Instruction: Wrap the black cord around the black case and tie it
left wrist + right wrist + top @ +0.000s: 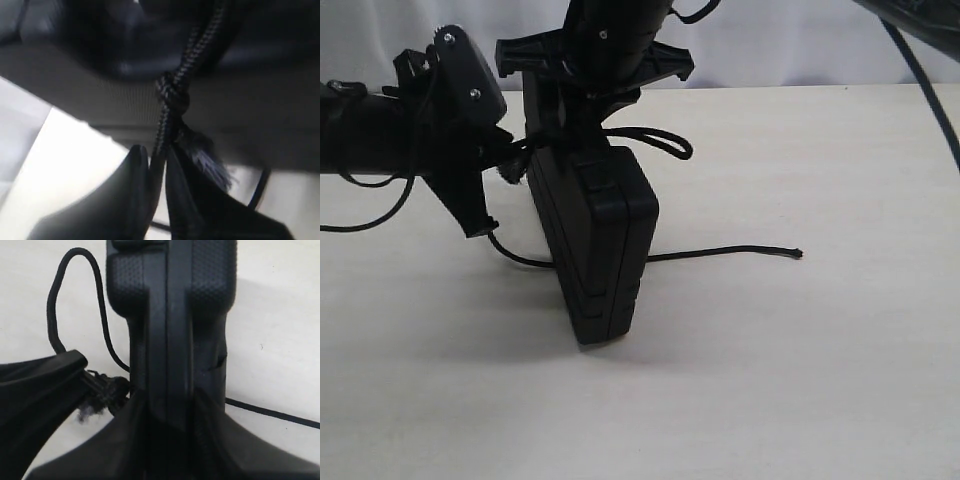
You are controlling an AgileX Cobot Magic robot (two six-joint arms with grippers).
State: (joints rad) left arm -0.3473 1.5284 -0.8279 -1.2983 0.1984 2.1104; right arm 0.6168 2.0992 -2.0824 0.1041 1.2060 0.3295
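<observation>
The black case [595, 240] stands upright on its narrow edge in the middle of the table. From above, my right gripper [582, 120] is shut on its upper end, one finger on each side of the narrow middle part of the case [170, 330]. The black cord [730, 252] trails right across the table to a free end and forms a loop [665, 142] by the case top. My left gripper [515, 160] is shut on the cord [160, 135] just below its knot [173, 94] and frayed tuft [207, 160], close beside the case. The knot [107, 390] also shows in the right wrist view.
The table [800, 380] is pale and bare. Thin black robot cables [370, 215] hang off the left arm at the left edge, and another cable [925, 80] runs down the top right corner. A white backdrop [790, 45] closes the far side.
</observation>
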